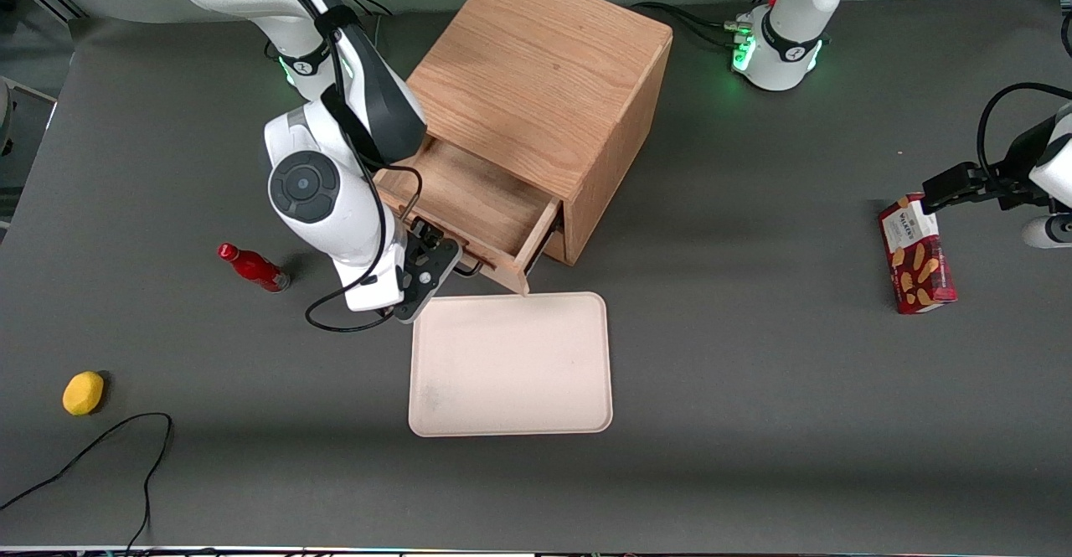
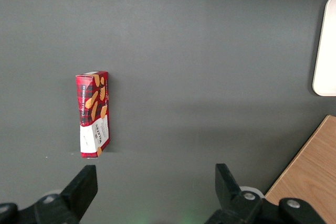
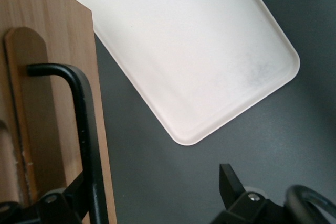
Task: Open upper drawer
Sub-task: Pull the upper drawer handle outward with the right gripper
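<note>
Front view: the upper drawer point(image 1: 477, 205) stands pulled partway out of the oak cabinet point(image 1: 544, 79), centre frame. The gripper point(image 1: 435, 268) sits at the black handle point(image 3: 79, 114), fingers spread with one on each side, not clamped, probably because one finger hooks it to pull the drawer.

The upper drawer point(image 1: 477, 205) is a shallow, light-brown wooden box pulled partway out of the oak cabinet point(image 1: 544, 79), its bare inside showing. Its front faces the front camera at a slant. A black wire bar handle point(image 3: 84, 129) runs along the front.
</note>
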